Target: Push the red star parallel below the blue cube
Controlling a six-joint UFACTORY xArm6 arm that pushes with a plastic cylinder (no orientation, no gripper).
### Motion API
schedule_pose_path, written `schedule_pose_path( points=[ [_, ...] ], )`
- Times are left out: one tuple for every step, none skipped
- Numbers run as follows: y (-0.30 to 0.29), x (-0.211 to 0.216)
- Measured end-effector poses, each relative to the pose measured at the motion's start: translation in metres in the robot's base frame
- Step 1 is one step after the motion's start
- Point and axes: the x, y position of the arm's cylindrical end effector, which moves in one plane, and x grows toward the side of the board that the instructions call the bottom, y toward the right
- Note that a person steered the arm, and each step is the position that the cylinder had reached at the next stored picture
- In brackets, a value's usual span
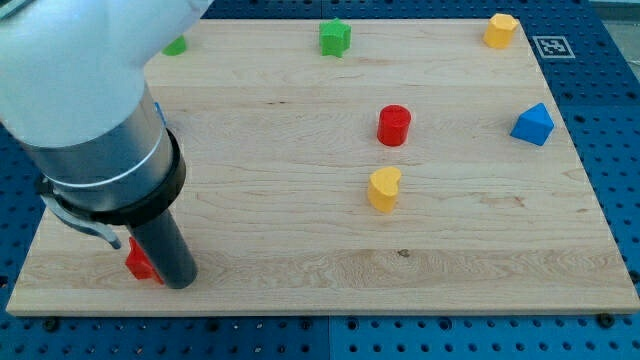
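Touching the red star (139, 262), my tip (181, 283) sits at its right.

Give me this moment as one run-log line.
tool: my tip touching red star's right side | red star bottom-left, partly hidden | blue cube: hidden behind arm | push: ongoing

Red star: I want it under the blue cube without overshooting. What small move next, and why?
Probably draw my tip away toward the view's right, off the red star. The tip sits against the star's right side, and the blue cube, only a sliver beside the arm, shows almost straight above the star. Pushing left would likely overshoot.
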Motion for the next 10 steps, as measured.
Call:
schedule_pose_path(
  points=[
    [-0.001,-0.002],
    [-0.001,-0.004],
    [-0.007,-0.017],
    [-0.011,-0.021],
    [-0.013,-0.021],
    [-0.023,-0.021],
    [-0.034,-0.021],
    [-0.034,-0.021],
    [-0.010,-0.033],
    [0.039,-0.066]
  ],
)
